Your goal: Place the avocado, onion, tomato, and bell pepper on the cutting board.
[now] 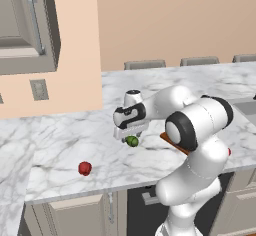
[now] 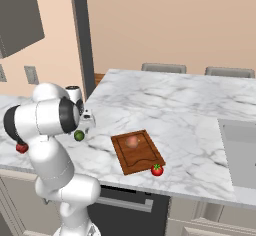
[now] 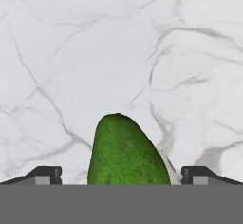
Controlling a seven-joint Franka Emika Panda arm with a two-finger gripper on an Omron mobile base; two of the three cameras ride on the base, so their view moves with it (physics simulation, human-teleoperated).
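The dark green avocado (image 3: pixel 126 152) lies on the marble counter between the two spread fingertips (image 3: pixel 47 174) of my gripper (image 3: pixel 122 175), which is open and not clamped on it. From the base cameras my gripper (image 1: pixel 131 131) hovers just over the avocado (image 1: pixel 132 141) (image 2: pixel 79 135). The reddish-brown cutting board (image 2: pixel 140 160) lies to the right, with the pale pink onion (image 2: pixel 132 141) resting on it. Just off the board's front corner sits the tomato (image 2: pixel 157 170). The bell pepper (image 1: pixel 85 168) sits on the counter to the left, near the front edge.
A sink basin (image 2: pixel 240 150) is set into the counter at the right. Chair backs (image 2: pixel 164 68) line the counter's far side. A wall cabinet (image 1: pixel 27 25) and an outlet (image 1: pixel 39 89) are on the left wall. The counter's front edge (image 1: pixel 75 192) runs close to the bell pepper.
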